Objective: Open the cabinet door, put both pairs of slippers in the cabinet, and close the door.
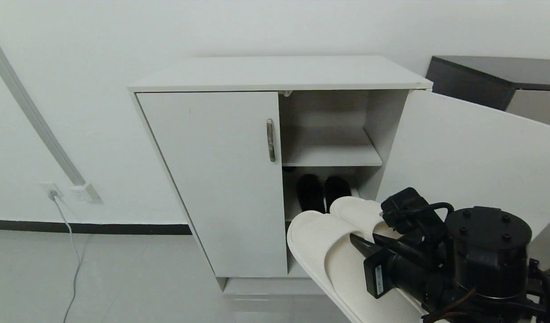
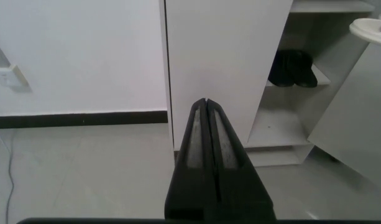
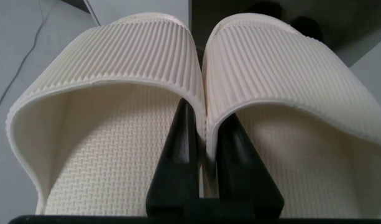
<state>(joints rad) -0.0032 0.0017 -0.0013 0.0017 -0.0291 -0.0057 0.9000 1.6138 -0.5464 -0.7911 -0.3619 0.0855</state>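
Clamping the white slippers (image 1: pixel 317 244), right pincer (image 3: pixel 204 134) faces the open cabinet (image 1: pixel 275 74).

Middle shelf (image 2: pixel 321 77): carried black slippers (image 1: pixel 313 194), side by side, just beyond the right hand (image 1: pixel 360 242).
Floor (image 1: pixel 122 278): carried the cabinet (image 1: pixel 212 179), below that hand.

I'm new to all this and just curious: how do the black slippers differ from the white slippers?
Colour: the black slippers are dark, the white slippers pale and ribbed. Place: the black slippers sit inside the cabinet; the white slippers hang before its open side. State: the black slippers lie free; the white slippers are pinched in the right claw. Both pairs lie side by side.
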